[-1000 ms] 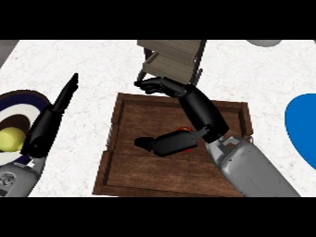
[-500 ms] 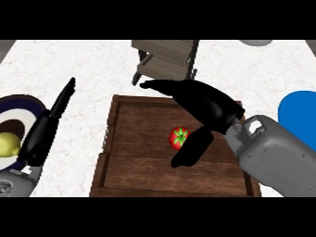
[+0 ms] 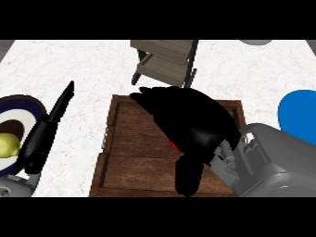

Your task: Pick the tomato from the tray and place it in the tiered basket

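Kitchen setting: white marbled tabletop carried a wooden tray under the right hand, a tiered basket just beyond it, a blue plate to its right, a dark plate holding a yellow fruit far left.

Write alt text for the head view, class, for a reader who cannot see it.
The robot's right hand covers the middle of a wooden tray, held open over a tomato of which only a red sliver shows. The tiered basket stands just beyond the tray; the left hand rests open beside a dark plate.
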